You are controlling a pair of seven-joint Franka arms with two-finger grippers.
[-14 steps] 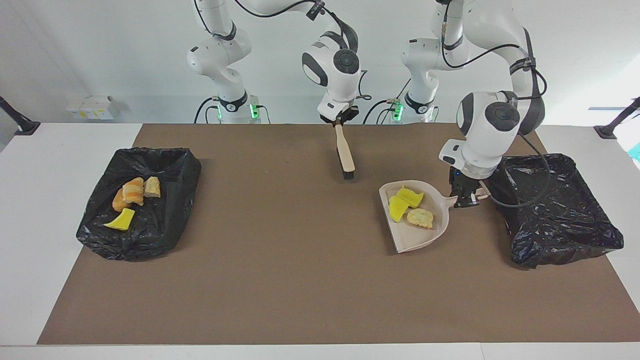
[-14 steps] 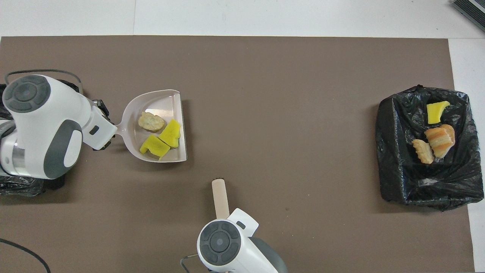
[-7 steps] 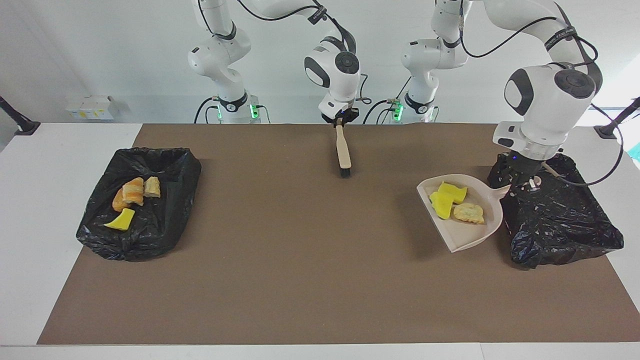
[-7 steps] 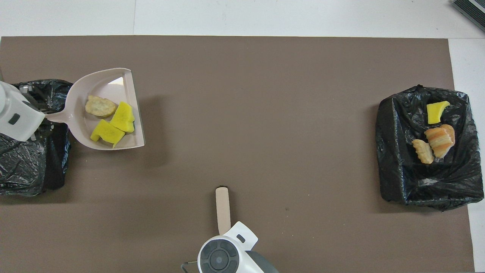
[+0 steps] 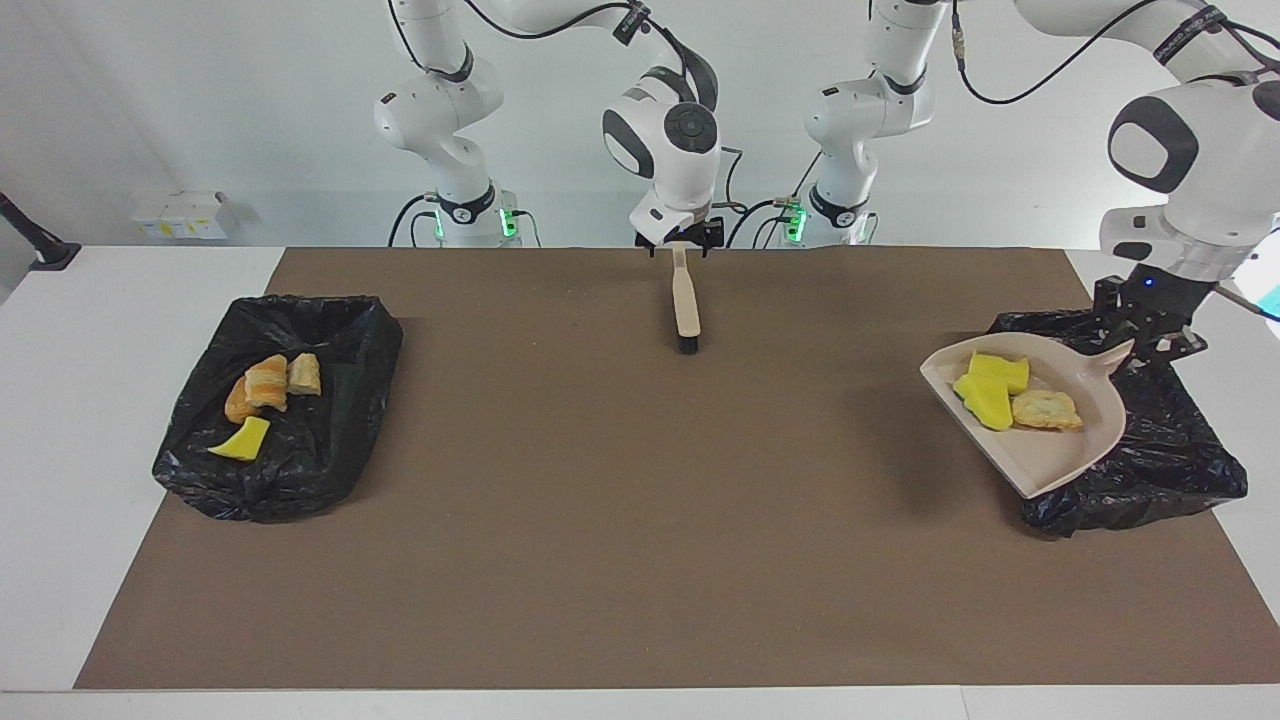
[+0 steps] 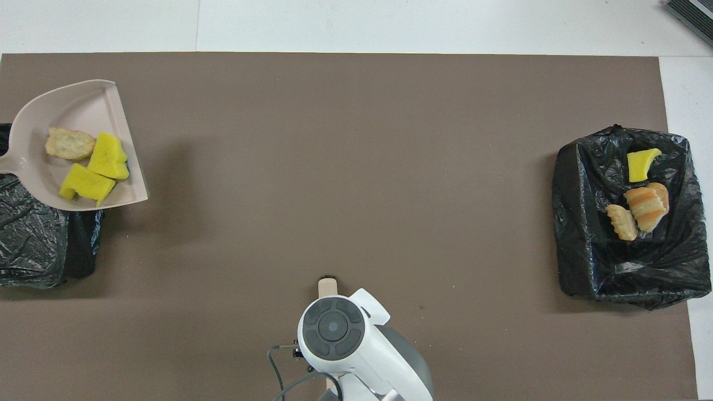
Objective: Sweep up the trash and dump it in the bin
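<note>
While the left pincer (image 5: 1150, 335) grips the beige dustpan (image 5: 1040, 450) by its handle, that arm is raised and swung out toward its own end of the surface (image 5: 640, 560), dustpan up over the edge of the black bag-lined bin (image 5: 1150, 470). Trash in the dustpan: two yellow sponge chunks (image 5: 985, 388) and one bread lump (image 5: 1045, 409). Right arm is folded back near its base, right pincer (image 5: 680, 243) over the brush (image 5: 685, 300) handle, fingers spread apart; brush lies on the surface. Four more scraps (image 5: 265, 395) sit in the other bin (image 5: 290, 470). No legible labels.
</note>
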